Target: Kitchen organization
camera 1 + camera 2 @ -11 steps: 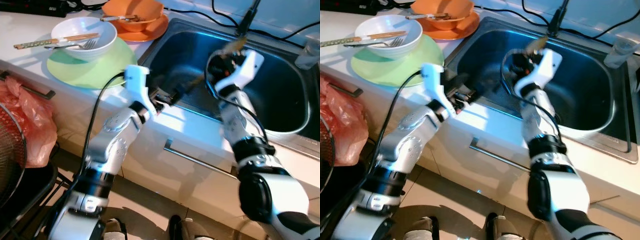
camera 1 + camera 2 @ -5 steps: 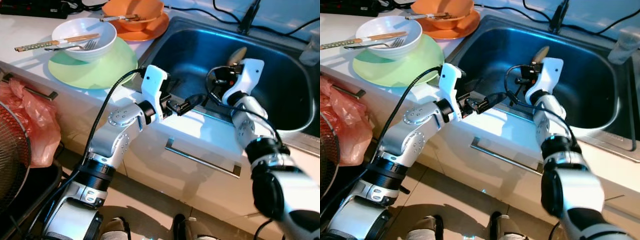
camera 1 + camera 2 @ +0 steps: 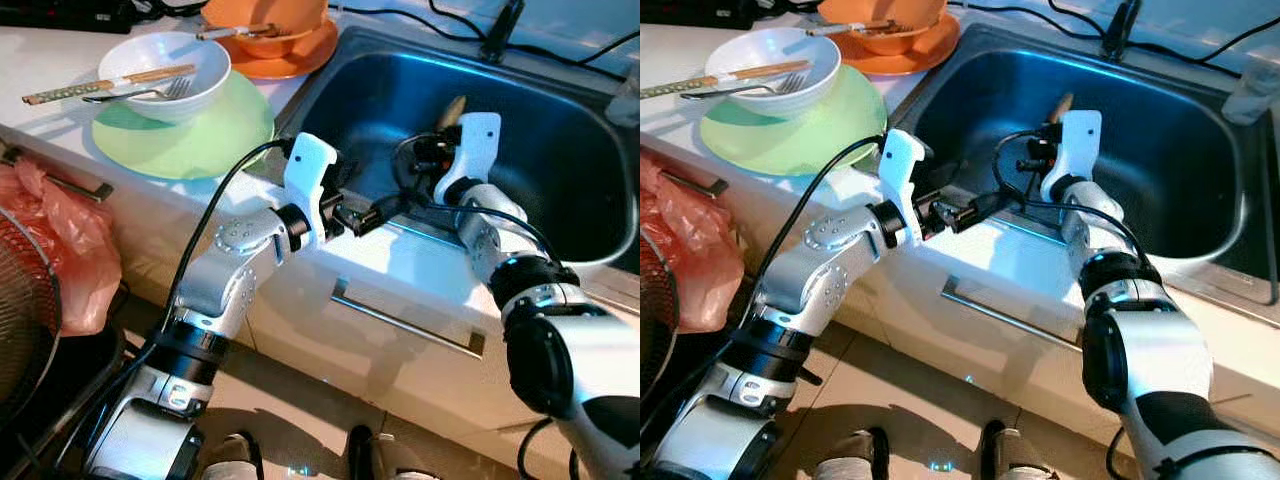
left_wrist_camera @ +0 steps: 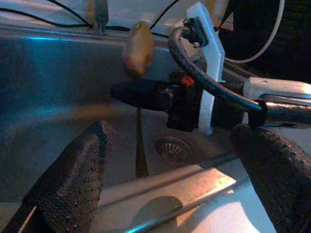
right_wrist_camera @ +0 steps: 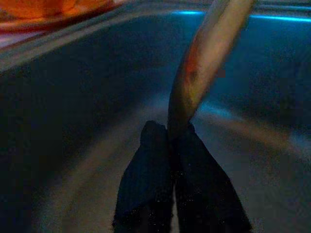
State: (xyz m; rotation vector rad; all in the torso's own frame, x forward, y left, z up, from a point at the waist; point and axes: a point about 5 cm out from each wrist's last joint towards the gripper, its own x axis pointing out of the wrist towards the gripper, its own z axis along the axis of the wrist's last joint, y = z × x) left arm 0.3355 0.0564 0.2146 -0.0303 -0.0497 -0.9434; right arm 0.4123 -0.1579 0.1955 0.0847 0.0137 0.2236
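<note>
- Right gripper [image 5: 172, 141]: my fingers are pinched partway along a tan wooden spoon [image 5: 209, 53], held over the stainless steel sink basin [image 3: 560, 170] in the upper centre of the head frames.
- Left gripper [image 4: 165, 160]: my fingers are spread wide with nothing between them, at the sink's front rim, centre frame.
- Risk: the pinch sits partway along the spoon; I judge the long spoon could pivot or slip and drop into the basin.
- Risk: my two arms are close together; a swing could knock the spoon against the left gripper.
- Left wrist view: the sink drain [image 4: 171, 149].
- Head views: white bowl with fork and chopsticks [image 3: 167, 70] on a pale green plate [image 3: 190, 140], upper left.
</note>
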